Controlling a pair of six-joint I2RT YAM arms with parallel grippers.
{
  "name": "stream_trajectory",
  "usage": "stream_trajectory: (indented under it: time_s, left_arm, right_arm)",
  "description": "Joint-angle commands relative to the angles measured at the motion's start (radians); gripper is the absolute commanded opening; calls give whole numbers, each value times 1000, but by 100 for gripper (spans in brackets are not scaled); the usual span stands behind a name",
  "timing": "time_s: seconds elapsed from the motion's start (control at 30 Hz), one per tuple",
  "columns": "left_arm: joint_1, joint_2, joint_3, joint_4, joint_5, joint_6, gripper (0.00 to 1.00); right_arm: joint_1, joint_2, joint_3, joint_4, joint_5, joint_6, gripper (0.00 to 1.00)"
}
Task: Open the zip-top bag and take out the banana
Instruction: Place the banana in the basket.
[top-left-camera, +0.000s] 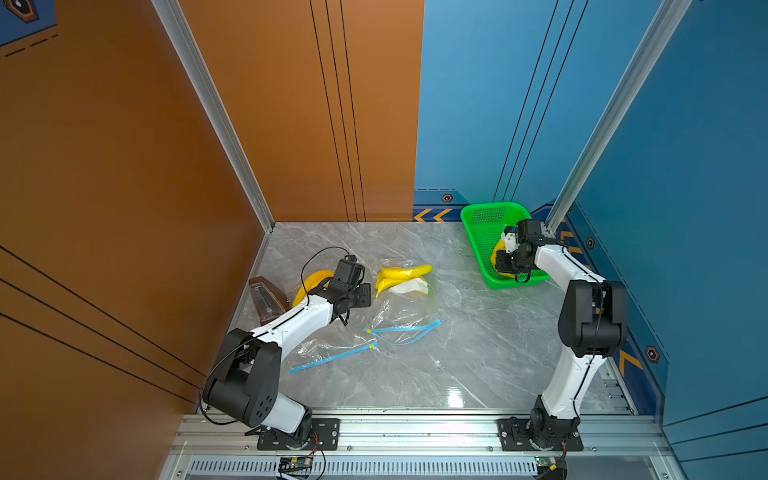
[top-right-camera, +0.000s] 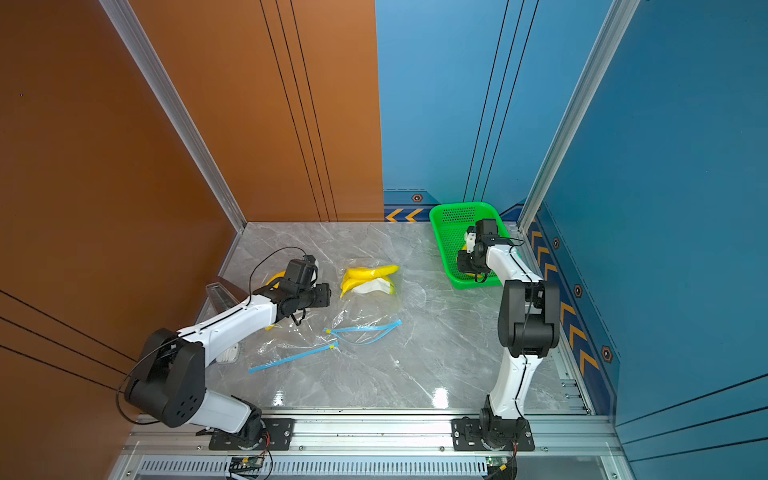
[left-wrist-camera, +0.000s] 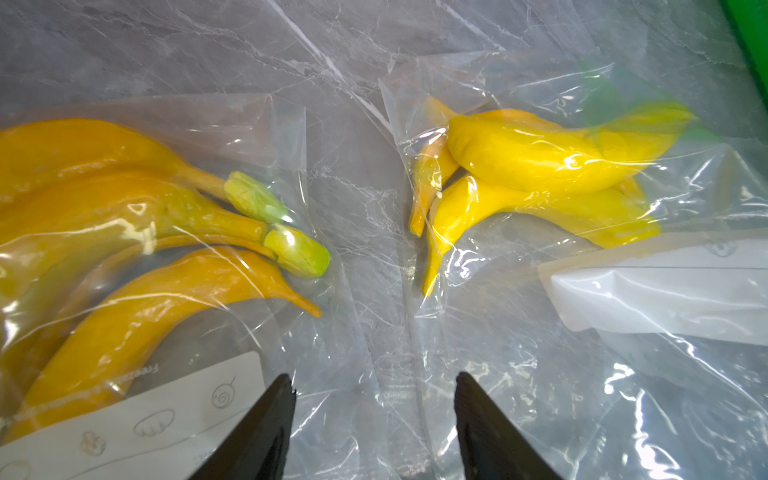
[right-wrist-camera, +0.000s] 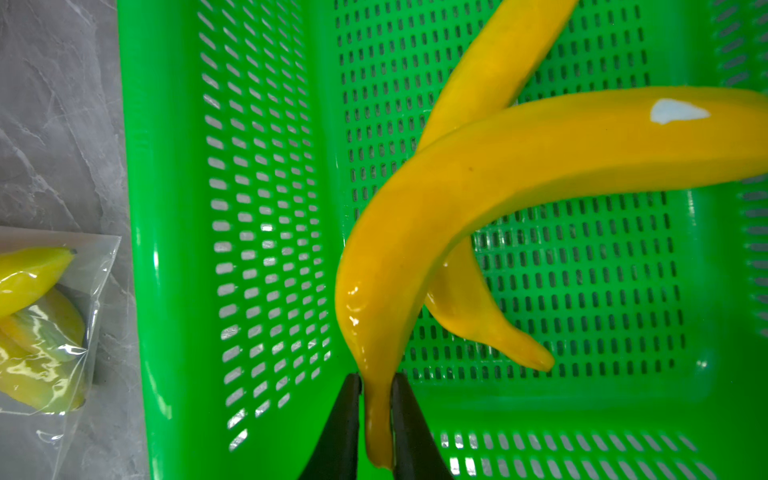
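My right gripper is opening around the thin stem end of a yellow banana and lets it go low inside the green basket. This banana lies across a second banana on the basket floor. A clear zip-top bag lies mid-table with its blue zipper gaping, yellow bananas inside and a white label on it. My left gripper hovers open over the plastic between this bag and another bag of bananas, gripping nothing.
The green basket stands at the back right corner against the blue wall. The left-hand bag's blue zipper strip lies flat beside the left arm. A brown and clear container sits by the orange wall.
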Motion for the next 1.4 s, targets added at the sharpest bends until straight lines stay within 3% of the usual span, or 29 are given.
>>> stream_trajectory:
  time_s: [0.0,0.23,0.43,0.6,0.77,1.0,1.2,1.37]
  left_arm:
    - [-4,-4,-12,3,19,17,64]
    - [-27,-49,-25,2,9,43,66]
    - [-34,-51,-26,2,1,41,66]
    - [-42,-46,-20,2,-3,38,66]
    - [-47,-65,-29,2,-14,35,66]
    - [-51,-74,-38,2,-22,32,66]
    - [-52,-63,-32,2,-23,33,66]
    - [-54,-57,-34,2,-23,34,66]
  right_arm:
    - [20,7,5,-40,22,-2,28]
    - [24,-61,-34,-20,65,45,43]
    - [25,-87,-2,5,137,168,49]
    - [19,36,128,-40,299,314,57]
    - [8,160,230,-95,323,391,60]
    - [16,288,388,-198,341,403,60]
    - [64,262,399,-198,406,360,40]
    - [122,268,425,-200,507,283,39]
